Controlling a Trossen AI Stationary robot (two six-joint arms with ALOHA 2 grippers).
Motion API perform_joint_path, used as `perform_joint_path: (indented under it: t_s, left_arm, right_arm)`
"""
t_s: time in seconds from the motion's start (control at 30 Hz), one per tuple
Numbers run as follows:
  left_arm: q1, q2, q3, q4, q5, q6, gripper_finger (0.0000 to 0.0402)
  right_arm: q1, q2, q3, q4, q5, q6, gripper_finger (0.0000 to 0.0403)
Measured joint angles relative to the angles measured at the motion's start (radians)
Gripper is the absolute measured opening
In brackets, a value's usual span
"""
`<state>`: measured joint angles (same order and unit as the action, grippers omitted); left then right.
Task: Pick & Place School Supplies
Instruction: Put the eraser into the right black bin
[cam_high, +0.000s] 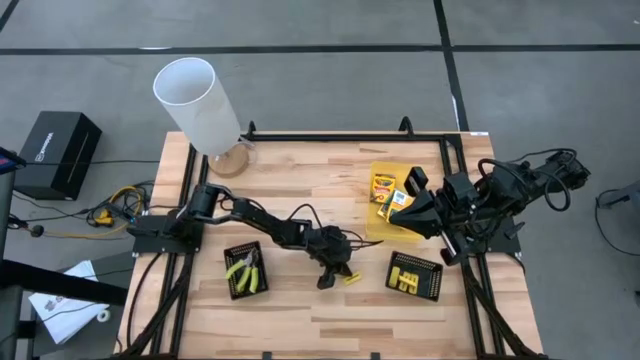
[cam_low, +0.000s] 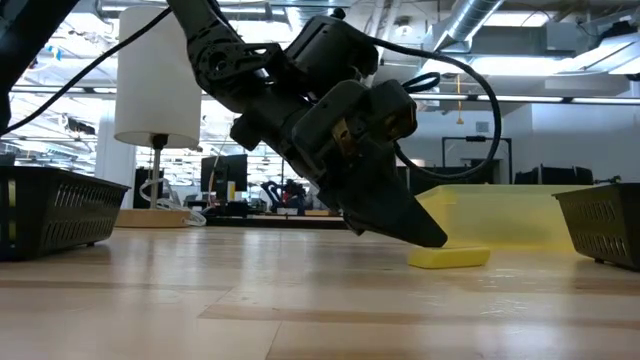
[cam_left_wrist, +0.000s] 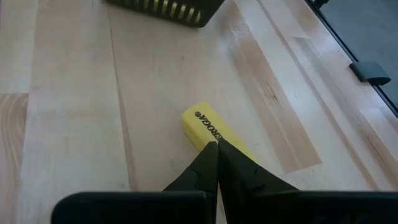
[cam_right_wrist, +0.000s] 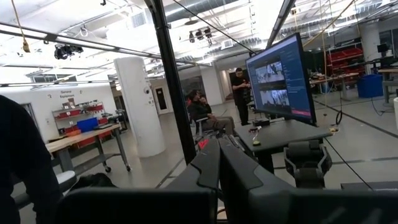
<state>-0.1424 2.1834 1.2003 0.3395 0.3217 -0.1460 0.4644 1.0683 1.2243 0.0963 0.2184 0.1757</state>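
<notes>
Two mesh trays flank the left gripper (cam_high: 336, 276) in the high view; a yellow stick (cam_high: 352, 278) lies just beside its tip, and the right gripper (cam_high: 397, 216) hangs over the yellow tray (cam_high: 380, 232). Low view: closed fingers touch the stick (cam_low: 449, 257). Left wrist view: fingertips (cam_left_wrist: 210, 152) pressed together over the stick (cam_left_wrist: 208, 129). Right wrist view: fingers (cam_right_wrist: 214, 163) together, holding nothing.

white lamp (cam_high: 195, 100), black mesh trays (cam_high: 415, 276), monitor (cam_right_wrist: 278, 78)
</notes>
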Motion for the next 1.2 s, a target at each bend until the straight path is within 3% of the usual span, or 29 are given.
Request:
perform_joint_path:
  t_s: [0.63, 1.2]
  left_arm:
    - [0.020, 0.052, 0.001, -0.002, 0.053, -0.038, 0.0001]
    - [0.042, 0.050, 0.002, -0.071, 0.028, 0.022, 0.0001]
  right_arm:
    - [0.000, 0.000, 0.000, -0.006, -0.007, 0.008, 0.0000]
    - [0.000, 0.000, 0.000, -0.015, -0.008, 0.008, 0.0000]
